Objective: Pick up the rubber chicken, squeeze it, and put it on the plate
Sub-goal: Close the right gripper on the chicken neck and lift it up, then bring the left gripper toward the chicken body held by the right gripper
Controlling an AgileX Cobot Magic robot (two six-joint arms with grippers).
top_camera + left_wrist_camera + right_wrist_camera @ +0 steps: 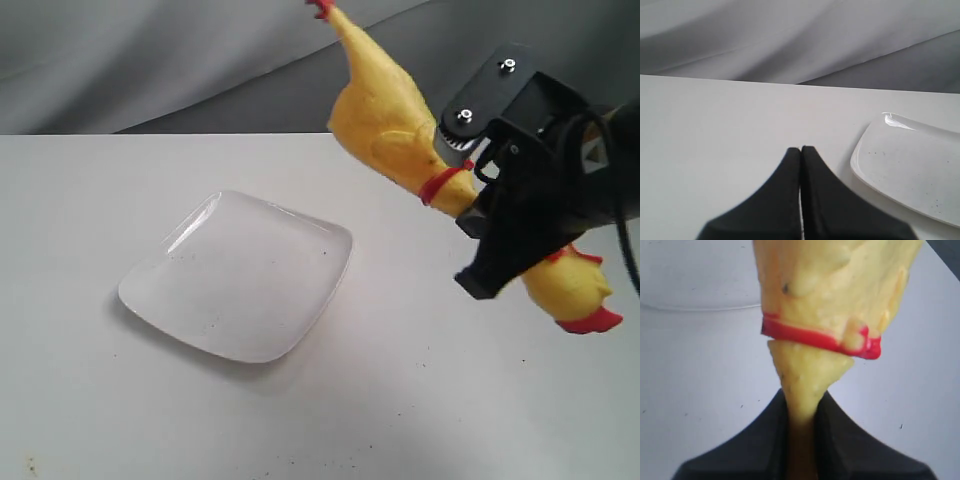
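The yellow rubber chicken point(385, 115) hangs in the air at the right, slanting from its red feet at the top edge down to its head with the red comb at lower right. My right gripper point(478, 232) is shut on its neck just below the red neck ring point(820, 340), pinching the neck thin point(802, 400). The glossy white plate point(240, 275) lies flat on the table to the left of the chicken, with nothing on it. My left gripper point(801, 150) is shut with nothing in it, high over the table beside the plate's rim point(860, 155).
The white table point(80, 200) runs under everything, with small dark specks on it and on the plate. Grey draped cloth point(150, 60) forms the backdrop behind the table's far edge.
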